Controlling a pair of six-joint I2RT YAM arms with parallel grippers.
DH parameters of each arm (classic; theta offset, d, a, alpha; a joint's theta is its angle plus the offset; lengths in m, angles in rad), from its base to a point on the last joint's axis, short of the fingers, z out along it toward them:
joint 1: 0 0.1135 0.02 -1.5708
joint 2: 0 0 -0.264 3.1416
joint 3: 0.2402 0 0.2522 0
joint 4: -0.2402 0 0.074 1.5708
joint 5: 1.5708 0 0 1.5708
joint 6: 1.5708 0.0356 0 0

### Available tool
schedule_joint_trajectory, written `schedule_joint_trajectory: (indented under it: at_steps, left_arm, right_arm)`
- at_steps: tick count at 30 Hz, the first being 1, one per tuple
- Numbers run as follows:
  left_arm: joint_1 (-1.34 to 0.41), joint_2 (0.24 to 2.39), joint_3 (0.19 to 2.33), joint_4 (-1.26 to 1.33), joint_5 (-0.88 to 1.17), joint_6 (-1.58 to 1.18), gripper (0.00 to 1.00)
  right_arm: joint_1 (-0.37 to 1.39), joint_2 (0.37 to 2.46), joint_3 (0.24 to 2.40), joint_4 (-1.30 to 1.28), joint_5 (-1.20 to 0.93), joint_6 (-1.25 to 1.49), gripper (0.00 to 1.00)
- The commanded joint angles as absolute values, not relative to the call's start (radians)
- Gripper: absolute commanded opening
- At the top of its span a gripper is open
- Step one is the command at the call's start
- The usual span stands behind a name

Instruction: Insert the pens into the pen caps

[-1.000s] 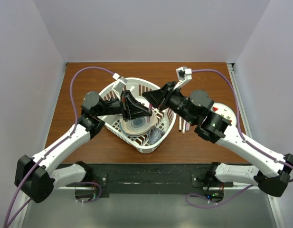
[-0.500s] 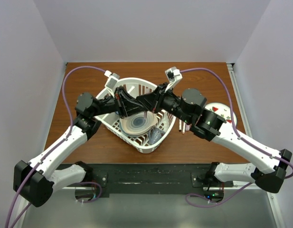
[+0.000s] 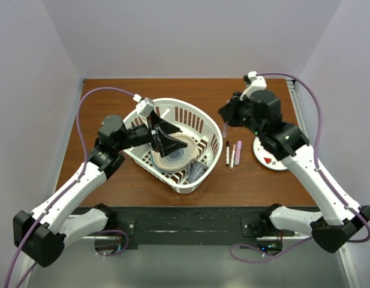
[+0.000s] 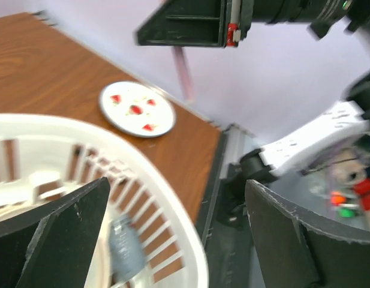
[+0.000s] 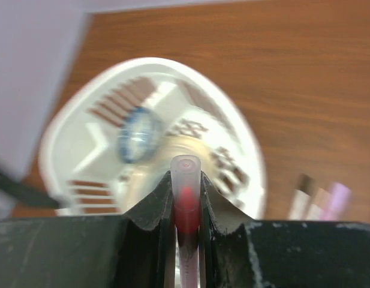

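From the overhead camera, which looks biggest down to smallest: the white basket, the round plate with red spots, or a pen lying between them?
1. White basket, by far.
2. Round plate, partly hidden by the right arm.
3. Pen, a thin sliver.
All rest on one table, so nearness hardly skews this.

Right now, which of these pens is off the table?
The pale pen with the reddish core, clamped in the right gripper. The other three pens lie side by side on the table, between the white basket and the small plate.
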State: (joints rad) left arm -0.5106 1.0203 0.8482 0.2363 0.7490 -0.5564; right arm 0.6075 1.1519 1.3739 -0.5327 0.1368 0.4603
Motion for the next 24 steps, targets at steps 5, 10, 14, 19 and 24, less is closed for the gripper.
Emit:
schedule_joint_trajectory:
  at_steps: [5, 10, 14, 19, 24]
  left_arm:
    - [-0.506, 0.871, 0.886, -0.088, 0.324, -0.210, 1.00]
    - [-0.506, 0.786, 0.775, -0.025, 0.132, -0.180, 1.00]
    - [-0.506, 0.746, 0.750, -0.018, 0.057, -0.192, 1.00]
    - [-0.506, 0.692, 0.724, -0.015, 0.045, -0.178, 1.00]
    - [-0.506, 0.666, 0.710, 0.026, 0.023, -0.172, 1.00]
  right_arm:
    - [0.387, 1.195, 1.230, -0.871, 0.176, 0.400, 0.00]
    - [0.336, 1.319, 1.152, -0.824, 0.221, 0.405, 0.00]
    - [0.298, 1.385, 1.082, -0.735, 0.235, 0.422, 0.04]
    - [0.243, 1.479, 1.057, -0.689, 0.259, 0.416, 0.03]
    - [0.213, 1.519, 1.017, -0.638, 0.247, 0.407, 0.04]
